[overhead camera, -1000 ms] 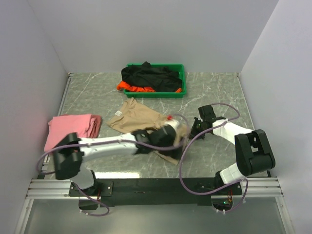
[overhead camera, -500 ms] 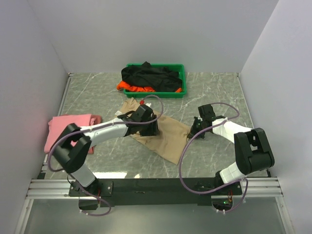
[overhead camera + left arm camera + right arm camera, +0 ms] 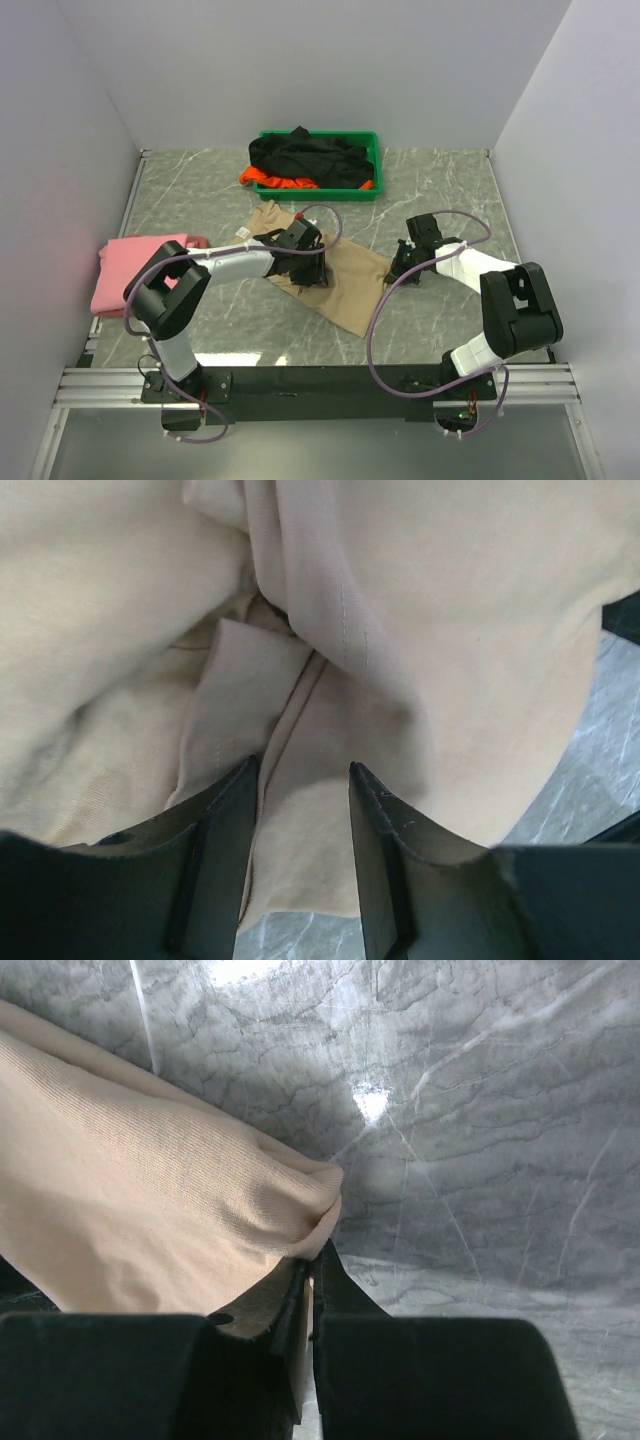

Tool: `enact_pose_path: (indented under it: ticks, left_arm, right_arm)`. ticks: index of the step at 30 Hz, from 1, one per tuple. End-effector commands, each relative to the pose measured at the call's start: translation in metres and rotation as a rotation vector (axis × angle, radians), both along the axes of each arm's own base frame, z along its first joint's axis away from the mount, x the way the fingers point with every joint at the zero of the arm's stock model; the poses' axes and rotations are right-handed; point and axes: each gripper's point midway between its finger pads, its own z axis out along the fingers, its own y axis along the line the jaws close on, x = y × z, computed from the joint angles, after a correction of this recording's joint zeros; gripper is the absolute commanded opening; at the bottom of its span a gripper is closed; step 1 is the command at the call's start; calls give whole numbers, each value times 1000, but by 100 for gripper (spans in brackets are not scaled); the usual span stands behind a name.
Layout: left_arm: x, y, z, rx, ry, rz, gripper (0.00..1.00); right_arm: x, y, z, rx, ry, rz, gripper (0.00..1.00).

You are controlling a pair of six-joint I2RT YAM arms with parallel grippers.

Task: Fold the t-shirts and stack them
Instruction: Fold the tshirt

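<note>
- Fingers (image 3: 225, 860) of the left pincer (image 3: 302, 780) stand a narrow way apart, with nothing clamped between them; folds of the beige t-shirt (image 3: 450, 630) lie right below the gap.
- From above, the left pincer (image 3: 310, 270) sits low over the middle of this shirt, its arm reaching in from the left.
- The right pincer (image 3: 312, 1265) is closed tight on a bunched edge of the beige t-shirt (image 3: 130, 1190), which is pinched between its two tips just above the marbled counter (image 3: 480, 1140).
- From above, the right pincer (image 3: 398, 265) is at the shirt's right edge, well apart from the left one.
- The beige t-shirt (image 3: 350, 290) lies rumpled and slantwise on the middle of the counter (image 3: 450, 195), between the two pincers.
- The pink t-shirt (image 3: 140, 265) lies by the left wall, apart from the beige one.
- At the far edge stands the green tray (image 3: 375, 165); the black t-shirt (image 3: 305, 155) is heaped in it and spills over the left rim.
- The orange t-shirt (image 3: 275, 181) shows beneath the black one at the tray's front left.
</note>
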Motion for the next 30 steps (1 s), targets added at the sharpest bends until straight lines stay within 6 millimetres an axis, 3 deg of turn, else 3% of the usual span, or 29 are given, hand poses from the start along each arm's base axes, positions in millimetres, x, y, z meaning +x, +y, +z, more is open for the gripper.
enact_pose_path:
  ticks: [1, 7, 13, 22, 26, 30]
  left_arm:
    - [0, -15, 10, -39, -10, -57, 47]
    - [-7, -16, 2, 11, -13, -50, 39]
    - [-2, -9, -1, 68, -20, -24, 1]
    - [12, 22, 29, 120, -112, 87, 1]
    - [14, 41, 27, 140, -109, 126, 0]
    - [13, 48, 25, 146, -107, 135, 1]
  right_arm:
    - [-5, -17, -12, -76, 30, -12, 3]
    - [-5, -18, -13, -75, 32, -12, 2]
    - [-6, -19, -13, -73, 33, -11, 3]
    - [-8, -20, -13, -76, 36, -17, 2]
    - [-8, -22, -14, -81, 38, -20, 1]
    - [-9, -23, -15, -85, 42, -21, 1]
